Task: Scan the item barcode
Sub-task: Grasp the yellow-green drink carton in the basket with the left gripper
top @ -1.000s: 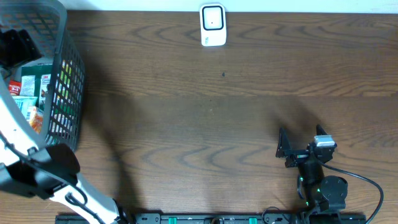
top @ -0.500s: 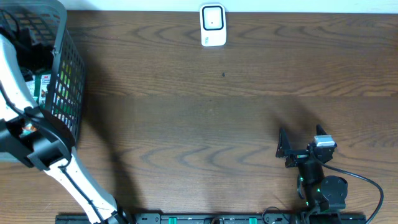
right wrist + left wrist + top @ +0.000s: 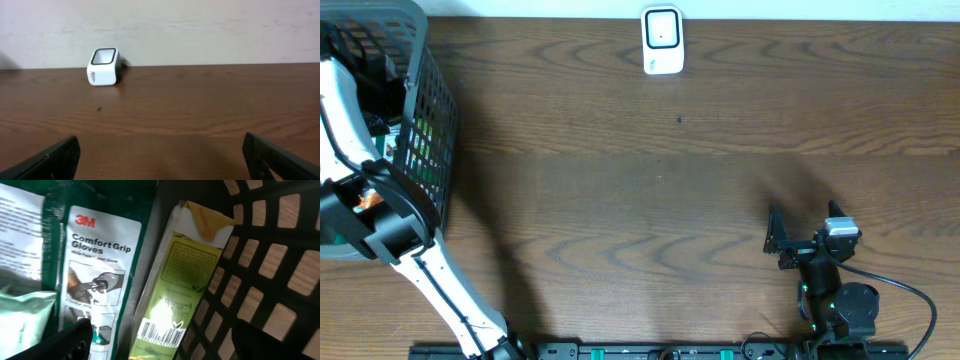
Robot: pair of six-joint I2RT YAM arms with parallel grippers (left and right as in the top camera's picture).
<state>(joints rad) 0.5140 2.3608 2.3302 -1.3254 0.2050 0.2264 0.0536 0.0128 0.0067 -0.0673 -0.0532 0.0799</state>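
My left gripper (image 3: 162, 342) hangs inside the basket (image 3: 428, 110) at the far left of the table (image 3: 670, 190), fingers wide apart and holding nothing; below it I see a yellow-green box (image 3: 175, 280) just beside the basket's mesh wall, with the barcode (image 3: 160, 332) on its lower end facing the camera; a gloves packet (image 3: 97, 255) lies just left of the box; the right gripper (image 3: 160, 162) sits at the near right, fingers apart and empty; the white scanner (image 3: 662, 40) stands at the far edge, centre, well apart from the basket
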